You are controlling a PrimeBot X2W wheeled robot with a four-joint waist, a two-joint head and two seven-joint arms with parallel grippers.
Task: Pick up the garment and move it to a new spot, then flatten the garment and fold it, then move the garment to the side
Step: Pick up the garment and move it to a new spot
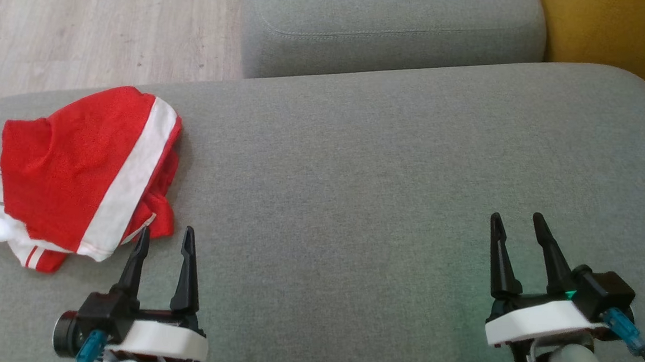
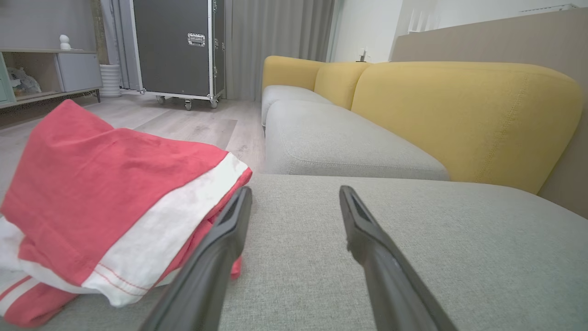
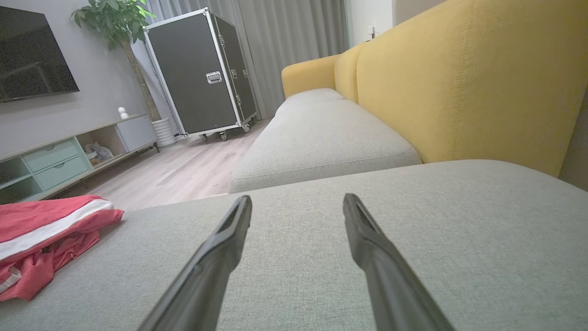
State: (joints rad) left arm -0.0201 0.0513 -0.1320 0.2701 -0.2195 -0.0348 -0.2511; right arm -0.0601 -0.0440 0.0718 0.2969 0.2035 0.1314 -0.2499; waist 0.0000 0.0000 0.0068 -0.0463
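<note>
our left gripper [image 1: 166, 232] is the nearer arm: the crumpled red and white garment [image 1: 76, 171] lies at the left end of the grey seat cushion [image 1: 356, 177], just ahead and left of its fingers, with the white band running away from us. we cannot tell whether one finger brushes its near corner. both this gripper and our right gripper [image 1: 517, 217], well apart over bare cushion, stand wide open, holding nothing.

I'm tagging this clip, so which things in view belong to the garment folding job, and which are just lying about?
Job: red-and-white garment; grey sofa cushion under it; left gripper and right gripper, both open.
Lying about: black wheeled case; potted plant; television; low cabinet; yellow backrest.
</note>
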